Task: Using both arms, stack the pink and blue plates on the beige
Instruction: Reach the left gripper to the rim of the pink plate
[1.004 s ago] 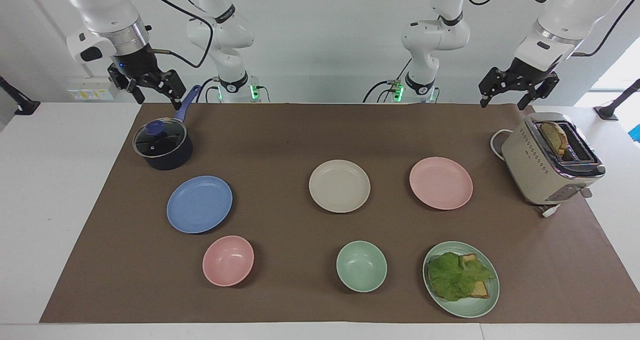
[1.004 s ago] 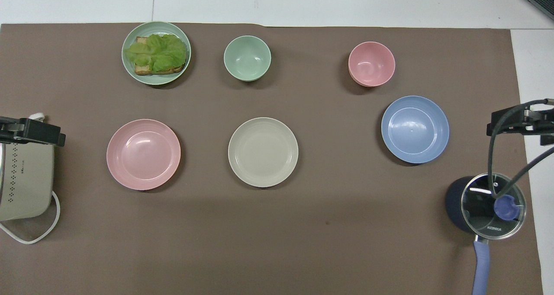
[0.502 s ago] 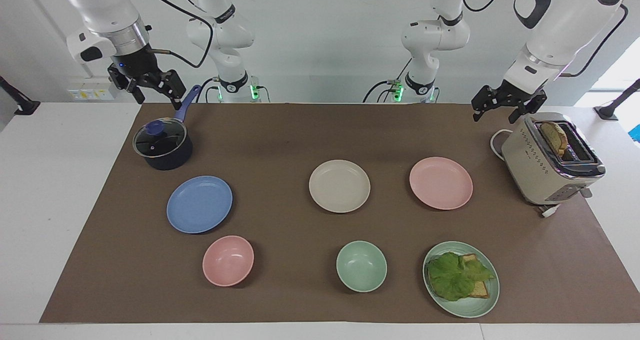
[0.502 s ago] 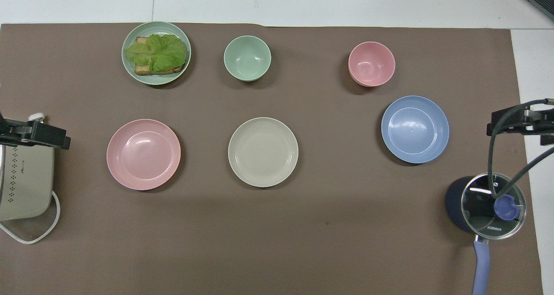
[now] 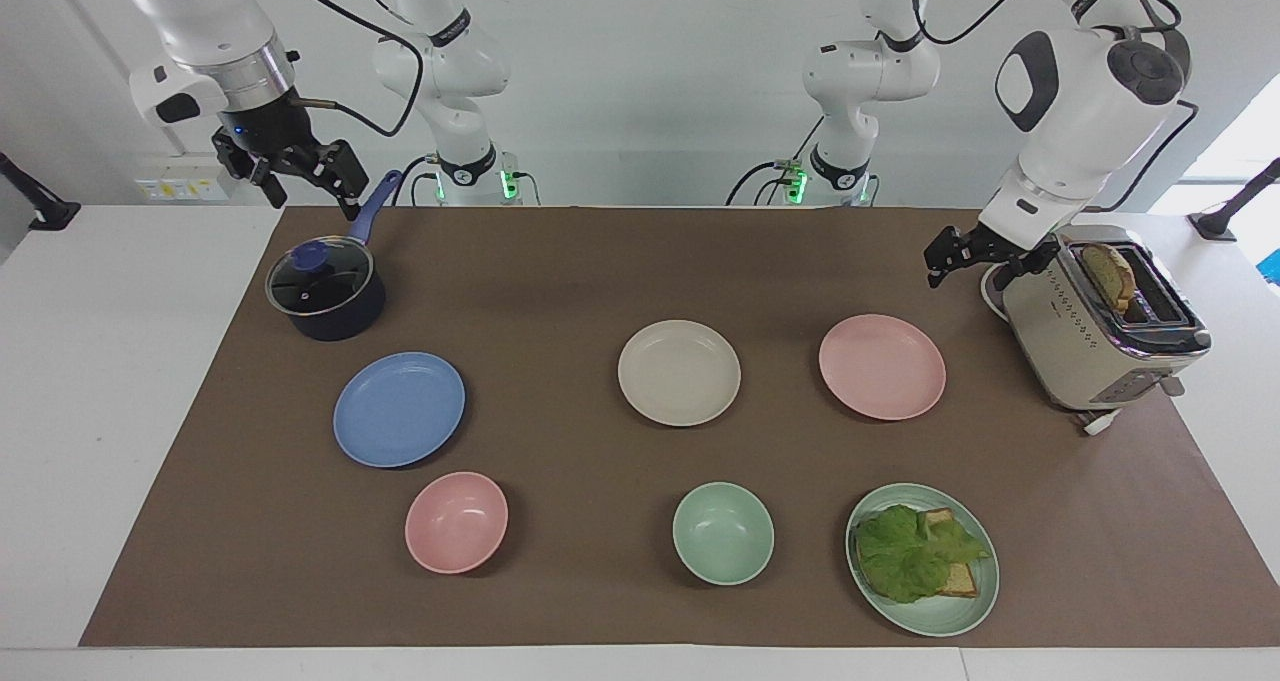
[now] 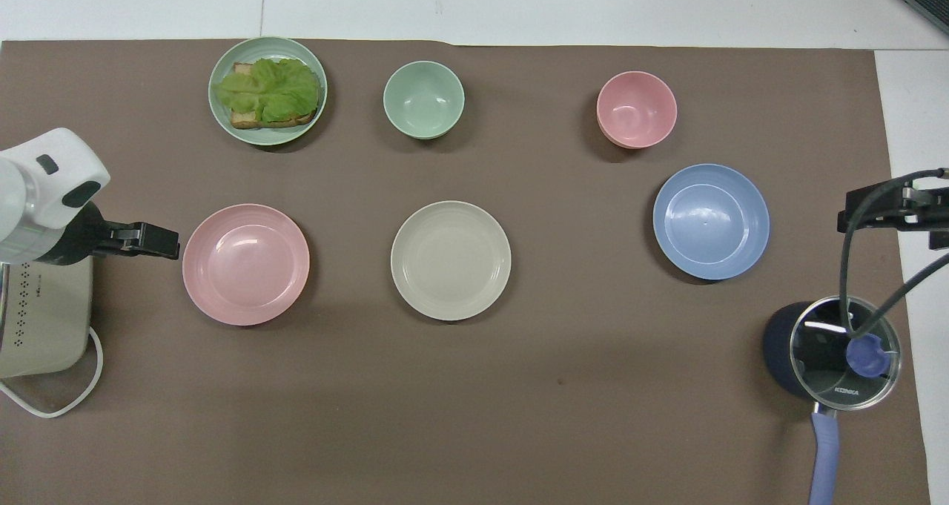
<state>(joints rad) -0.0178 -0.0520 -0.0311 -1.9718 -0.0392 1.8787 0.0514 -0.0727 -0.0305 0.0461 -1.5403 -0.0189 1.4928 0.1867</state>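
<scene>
The left gripper (image 5: 975, 258) has dropped from high at the upper right of the facing view to just beside the toaster (image 5: 1100, 326), and in the overhead view it has slid out from the left edge until it sits right at the rim of the pink plate (image 6: 245, 264). From the facing view it still looks raised off the worktop (image 5: 560, 261) and clear of the plate. This reads as the start of the task: the left arm is going for the pink plate, and nothing has been stacked yet.

The right gripper (image 5: 300, 169) has hardly shifted. It hangs over the pot (image 5: 325, 289) at the upper left of the facing view and appears to be waiting.

Fingers: both pairs are spread wide and hold nothing; neither touches a plate.

The pink plate lies flat at centre right of the facing view. The beige plate (image 5: 679, 372) sits in the middle of the frame, apart from the pink one. The blue plate (image 5: 399, 408) lies at centre left, well apart from the beige plate and just below the pot in the frame.
</scene>
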